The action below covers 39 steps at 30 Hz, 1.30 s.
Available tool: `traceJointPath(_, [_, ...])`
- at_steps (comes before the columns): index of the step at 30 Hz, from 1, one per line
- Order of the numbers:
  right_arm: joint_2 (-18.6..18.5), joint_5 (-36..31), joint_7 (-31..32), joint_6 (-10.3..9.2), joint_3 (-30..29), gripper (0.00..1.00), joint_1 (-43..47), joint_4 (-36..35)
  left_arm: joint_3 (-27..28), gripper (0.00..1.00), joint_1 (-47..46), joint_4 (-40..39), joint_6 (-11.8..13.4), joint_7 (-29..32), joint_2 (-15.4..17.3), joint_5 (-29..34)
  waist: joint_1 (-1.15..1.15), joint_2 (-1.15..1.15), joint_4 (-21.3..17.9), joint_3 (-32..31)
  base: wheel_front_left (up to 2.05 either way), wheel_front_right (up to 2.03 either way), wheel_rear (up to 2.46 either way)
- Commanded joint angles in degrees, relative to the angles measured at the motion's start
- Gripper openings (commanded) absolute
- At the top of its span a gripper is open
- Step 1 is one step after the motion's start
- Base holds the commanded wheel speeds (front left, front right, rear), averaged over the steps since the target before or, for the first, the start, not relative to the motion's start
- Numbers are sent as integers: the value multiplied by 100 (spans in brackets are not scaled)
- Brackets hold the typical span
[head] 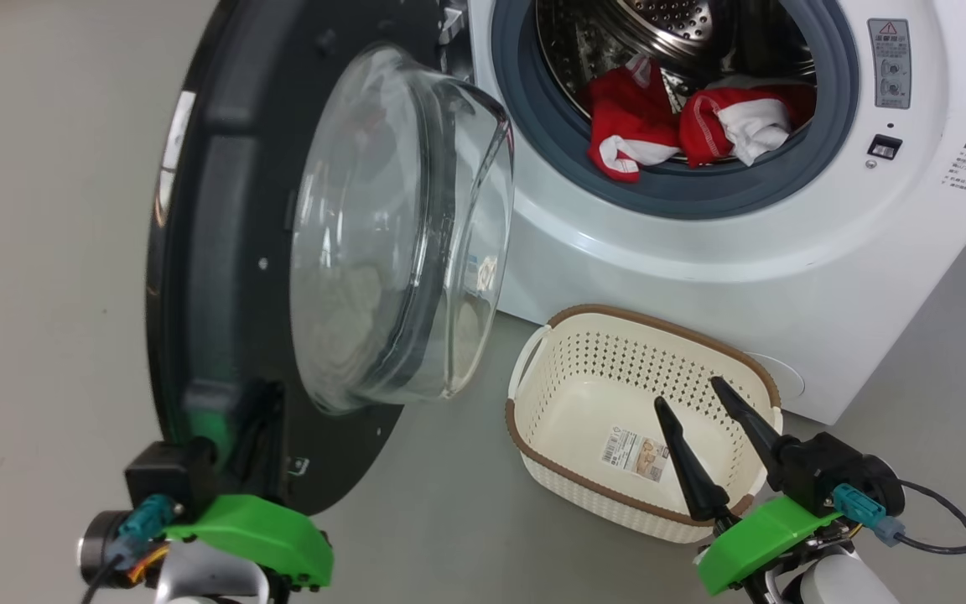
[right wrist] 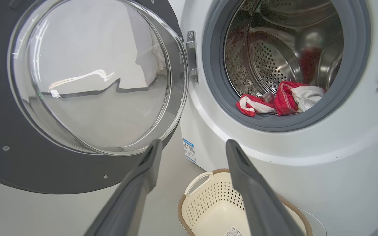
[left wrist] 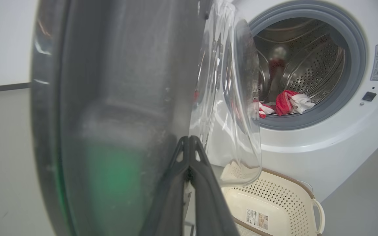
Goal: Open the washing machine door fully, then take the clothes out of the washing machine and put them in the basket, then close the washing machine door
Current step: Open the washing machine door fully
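Note the washing machine door [head: 223, 210] first: it stands open at the left of the head view with its inner face toward you. Its clear glass bowl [head: 399, 235] bulges toward the machine's opening. The clothes [head: 705, 126], red with white parts, lie at the front lip of the steel drum [head: 667, 25], top centre. One red piece is draped onto the grey gasket [head: 676, 197]. The washing machine [head: 785, 252] takes the upper right. The basket [head: 617, 361] stands on the grey floor [head: 47, 252] just before the machine, lower centre, with a sticker [head: 636, 453] on its bottom. In the left wrist view, your left gripper [left wrist: 189, 141] has both fingers pressed tip to tip, close against the lower part of the door's black inner face. Whether they touch the door cannot be told. Your right gripper [head: 687, 393] sits at the lower right of the head view, fingers spread wide and gripping nothing. There its tips lie over the basket's right-hand side.
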Motion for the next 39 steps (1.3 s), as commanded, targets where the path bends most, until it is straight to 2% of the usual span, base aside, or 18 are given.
traceJointPath(1, [16, -79, -37, 36, 157, 100, -268, -119, 385, 0, -184, -33, 127, -56, 214, -86, 0, 0, -6, 44, 0, 0, 0])
traceJointPath(9, [16, -265, -37, 36, 222, 100, -326, -93, 763, 0, -259, 252, 225, -273, 292, -297, 0, 0, -50, 166, 0, 0, 0])
traceJointPath(20, [16, -450, -37, 36, 296, 100, -352, -64, 1398, 0, -713, 1012, 186, -862, 495, -674, 0, 0, -162, 351, 0, 0, 0])
traceJointPath(39, [16, -810, -37, 36, 240, 100, -449, -51, 1931, 0, -1686, 2528, -77, -1447, 835, -872, 0, 0, -394, 671, 0, 0, 0])
